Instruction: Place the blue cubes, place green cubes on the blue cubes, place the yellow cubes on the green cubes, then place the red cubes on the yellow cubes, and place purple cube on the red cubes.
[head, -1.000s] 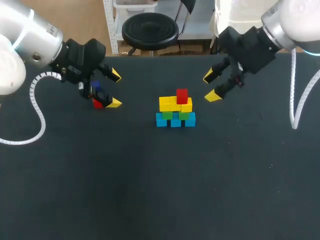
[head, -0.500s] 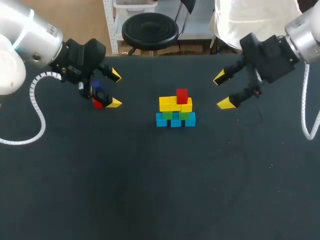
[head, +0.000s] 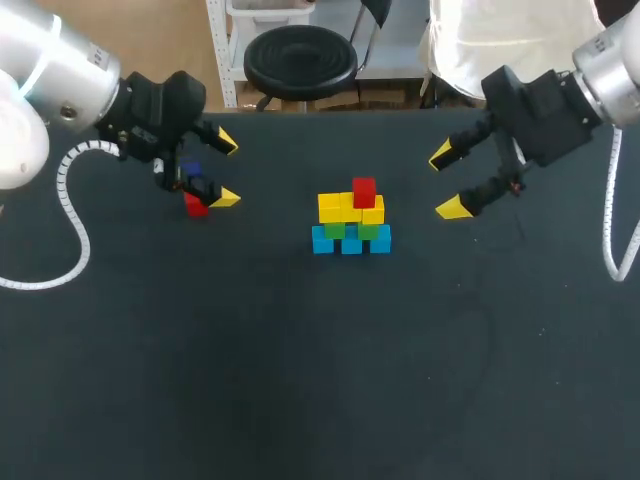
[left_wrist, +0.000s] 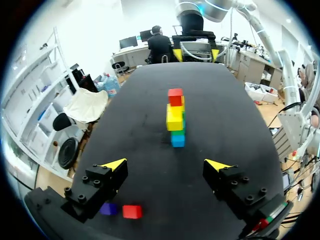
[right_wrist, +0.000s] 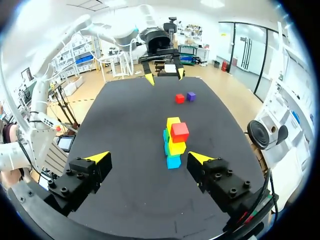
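A: Left gripper (left_wrist: 166, 165) first. How does it stand?

B: Fingers wide, nothing between them. The loose red cube (left_wrist: 132, 211) and the purple cube (left_wrist: 108, 208) lie under it near one finger, just beside each other on the table (head: 300, 380) and well left of the stack (head: 351, 220). The right gripper (head: 446, 181) is wide and empty too, near the stack's right side.

A: What could go wrong?

B: The loose pair sits so close that a finger lowered for the red could clip the purple and knock it away, I'd judge. And the top red cube (head: 364, 191) sits a little right of centre. Setting its partner alongside could nudge it off.

A: The stack itself?

B: Blue cubes (head: 350, 243) at the bottom, green cubes (head: 334, 230) next, yellow cubes (head: 336, 207) above, one red on top. The rows look square.
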